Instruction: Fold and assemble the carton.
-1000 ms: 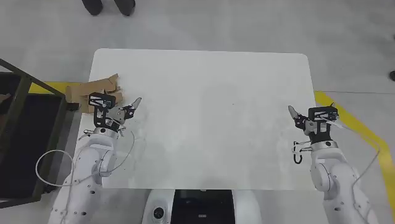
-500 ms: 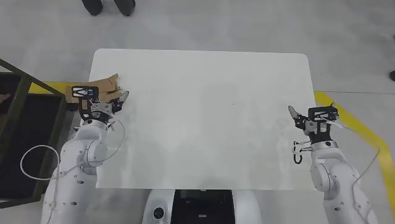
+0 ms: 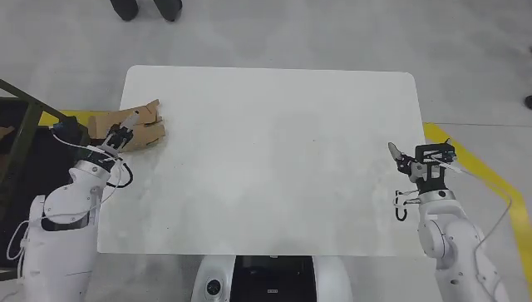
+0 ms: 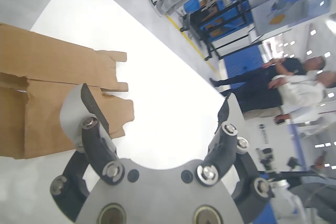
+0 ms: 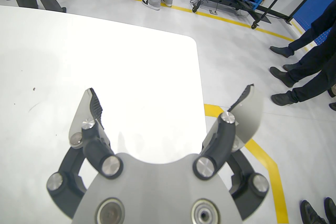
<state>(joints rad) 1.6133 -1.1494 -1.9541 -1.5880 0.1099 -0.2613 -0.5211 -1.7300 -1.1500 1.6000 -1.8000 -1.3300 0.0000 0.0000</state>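
The left gripper [image 4: 156, 93] is spread wide, the flat carton [image 4: 52, 70] just beside one finger; the right gripper [image 5: 170, 89], likewise spread, hangs over the table [image 5: 118, 51] edge.

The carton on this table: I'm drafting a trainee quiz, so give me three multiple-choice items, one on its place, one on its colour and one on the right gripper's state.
1. Where does the carton lie on the table?
A. At the centre
B. At its left edge, by the left gripper
C. At its right edge

2. What colour is the carton?
A. White
B. Blue
C. Brown

3. How is the right gripper?
A. Open, holding nothing
B. Shut on the carton
C. Shut on nothing

Answers:
1 B: the top view shows it flat at the left edge, with the left gripper right at it.
2 C: both the top and left wrist views show plain brown cardboard.
3 A: in the right wrist view the gripper stands wide apart, with nothing in it.
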